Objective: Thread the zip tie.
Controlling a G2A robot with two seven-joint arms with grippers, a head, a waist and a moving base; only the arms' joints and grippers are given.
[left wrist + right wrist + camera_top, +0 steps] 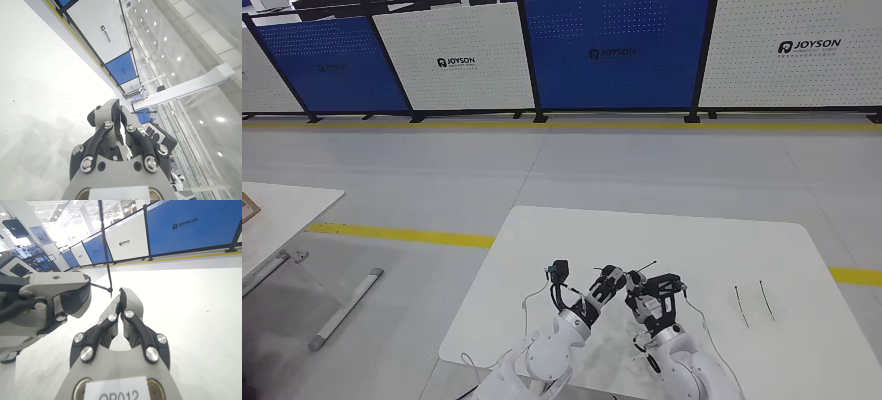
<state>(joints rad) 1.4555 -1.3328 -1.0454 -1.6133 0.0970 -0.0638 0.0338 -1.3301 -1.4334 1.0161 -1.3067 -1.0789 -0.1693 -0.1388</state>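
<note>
Two zip ties hang in the air above the near edge of the table, between the two grippers. A short run of one tie's black strap leads out of the left gripper [88, 284] to a small dark knot, the head [110, 289]. From there a long run of the other tie rises steeply away, and a short stub pokes out below. The left gripper's jaws are clenched on that short run of strap, so this arm alone carries the ties. The right gripper [120, 293] sits just beside the head and stub without touching them, its jaws pressed together with nothing visible between them. Judged from this, the threading looks begun and perhaps done (the second tie's strap seems to pass through the first one's head, though the crossing is too small to tell a true pass from a mere overlap). What would be left is to take the stub and draw it further through the head; no closed loop can be made out. Under both arms lies the white table [189, 304], and well off toward its right side two spare zip ties [739, 305] lie side by side, untouched.
</note>
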